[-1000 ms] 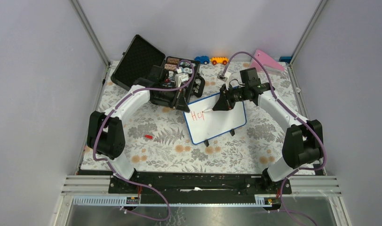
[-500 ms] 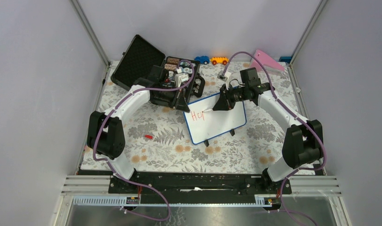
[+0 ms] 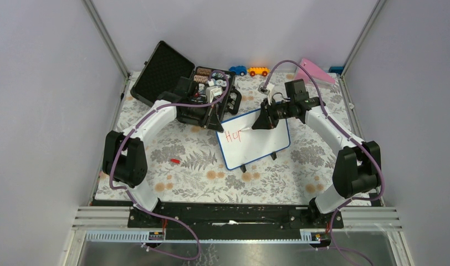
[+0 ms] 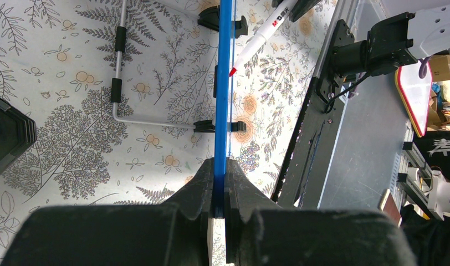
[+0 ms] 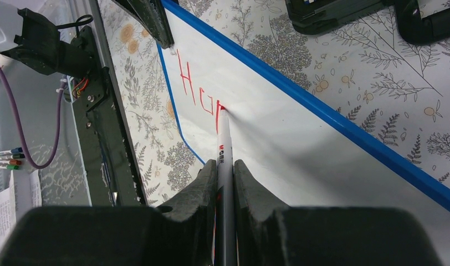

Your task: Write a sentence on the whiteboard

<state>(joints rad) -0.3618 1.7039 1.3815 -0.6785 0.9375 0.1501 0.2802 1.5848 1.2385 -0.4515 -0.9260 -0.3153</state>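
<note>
The left gripper (image 4: 218, 169) clamps the whiteboard (image 3: 261, 145) edge, the right gripper (image 5: 225, 166) pinches the marker (image 5: 223, 138) on its face: the sentence (image 5: 196, 91) has roughly three letters, most unwritten.

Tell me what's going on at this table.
The left arm's fingers are shut on the blue frame of the whiteboard, steadying it. The right arm's fingers grip a red marker with its tip on the board. The sentence is barely begun: a few red letters starting "Ho", the rest of the board blank.
</note>
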